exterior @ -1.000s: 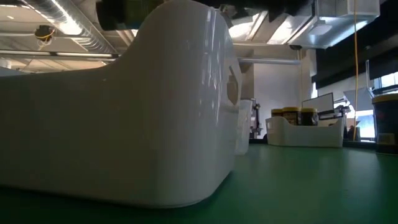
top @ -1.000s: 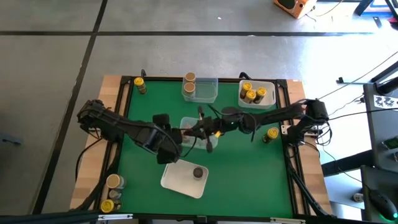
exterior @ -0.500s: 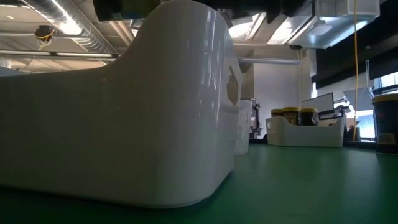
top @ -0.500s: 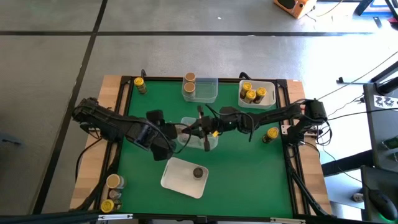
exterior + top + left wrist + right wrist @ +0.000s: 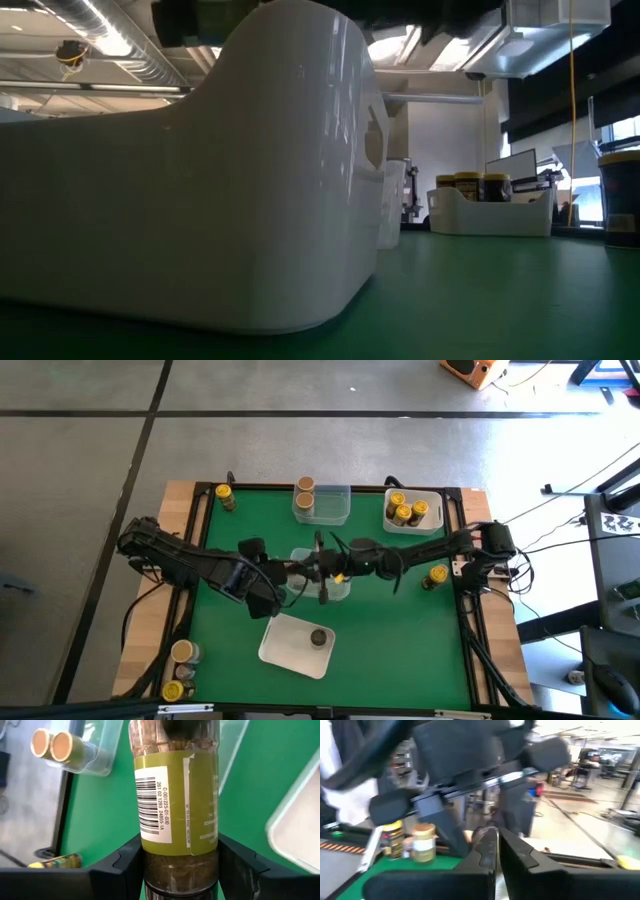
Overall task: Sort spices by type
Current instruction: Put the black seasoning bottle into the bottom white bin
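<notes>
A: Mid-table, the left gripper (image 5: pixel 180 865) clamps a green-labelled spice jar (image 5: pixel 177 800) above the clear centre tray (image 5: pixel 345 592); the right gripper (image 5: pixel 322 565), fingers shut and empty, hovers alongside.

B: Progress? Three yellow-topped jars (image 5: pixel 404 510) sit in the far right tray (image 5: pixel 437 515), two tan-topped jars (image 5: pixel 303 492) in the far middle tray (image 5: pixel 338 508), one dark-topped jar (image 5: pixel 319 637) in the near white tray (image 5: pixel 285 650). Strays (image 5: pixel 180 670) at the table edges look unsorted.

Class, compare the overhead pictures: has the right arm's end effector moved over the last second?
Yes. The right end effector has slid leftward across the table, away from the tray of yellow-topped jars toward the left end effector.

Held jar (image 5: pixel 177 805) cap prob. cut off.
</notes>
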`<action>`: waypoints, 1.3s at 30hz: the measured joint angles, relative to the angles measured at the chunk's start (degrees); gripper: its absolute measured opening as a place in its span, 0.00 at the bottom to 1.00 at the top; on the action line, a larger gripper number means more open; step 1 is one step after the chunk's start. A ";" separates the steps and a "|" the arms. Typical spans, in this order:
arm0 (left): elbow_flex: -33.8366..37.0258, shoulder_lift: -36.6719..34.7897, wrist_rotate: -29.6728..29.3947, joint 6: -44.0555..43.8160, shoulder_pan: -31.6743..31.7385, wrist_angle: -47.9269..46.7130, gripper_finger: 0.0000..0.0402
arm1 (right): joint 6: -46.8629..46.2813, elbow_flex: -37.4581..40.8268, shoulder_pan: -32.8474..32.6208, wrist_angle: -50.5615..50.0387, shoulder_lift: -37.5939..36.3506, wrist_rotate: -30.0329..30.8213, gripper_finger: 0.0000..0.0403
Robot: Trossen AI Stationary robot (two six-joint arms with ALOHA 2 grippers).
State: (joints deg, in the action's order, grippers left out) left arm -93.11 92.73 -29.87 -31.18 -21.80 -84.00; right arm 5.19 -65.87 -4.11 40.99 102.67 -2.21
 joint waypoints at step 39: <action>14.40 -2.35 37.39 -2.14 10.28 -5.89 0.48 | 1.21 -2.08 4.07 -52.88 -10.60 21.10 0.05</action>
State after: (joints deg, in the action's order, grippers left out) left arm -78.72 90.38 7.52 -33.32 -11.52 -89.89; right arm 6.40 -67.94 -0.04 -11.89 92.07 18.90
